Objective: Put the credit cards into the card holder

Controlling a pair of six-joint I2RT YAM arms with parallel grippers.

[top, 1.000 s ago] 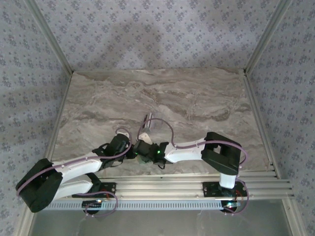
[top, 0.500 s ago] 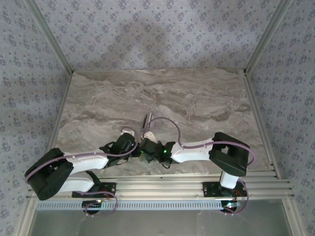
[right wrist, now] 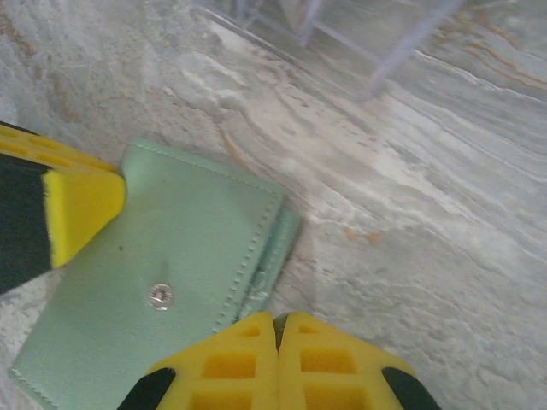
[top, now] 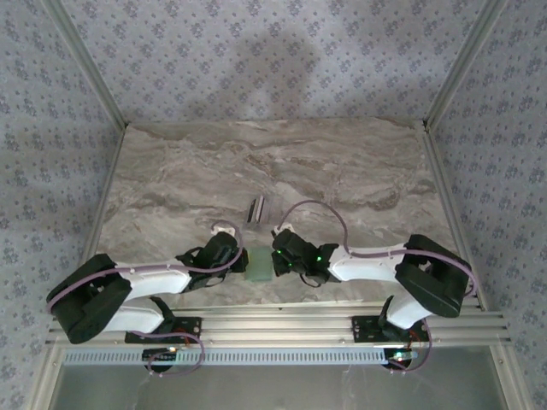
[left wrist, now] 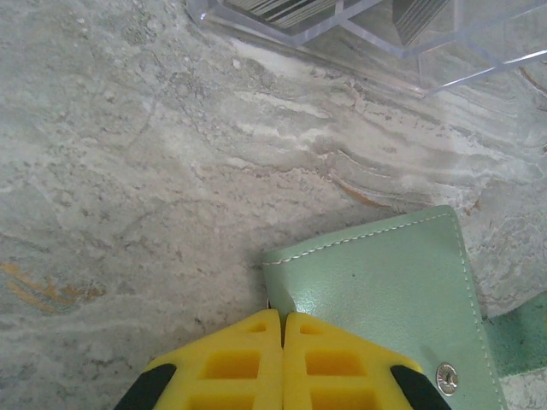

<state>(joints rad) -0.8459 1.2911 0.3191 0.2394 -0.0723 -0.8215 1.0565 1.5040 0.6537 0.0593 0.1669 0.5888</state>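
The sage-green card holder lies folded shut and flat on the marble bench, toward the near edge, with a pincer at either end; the left pincer has its yellow tips pressed together at the holder's corner, gripping nothing that I can make out; the right pincer is likewise closed up, just beside the edge where the layers show. The holder looks light, thin and limp (a stitched, smooth skin, likely to skid on the stone), apparently held shut by a snap stud; I'd pin one panel down and lift the flap by its free edge. The credit cards stand in a clear acrylic rack just beyond; stiff and slick, I'd guess, and best pinched by an edge.
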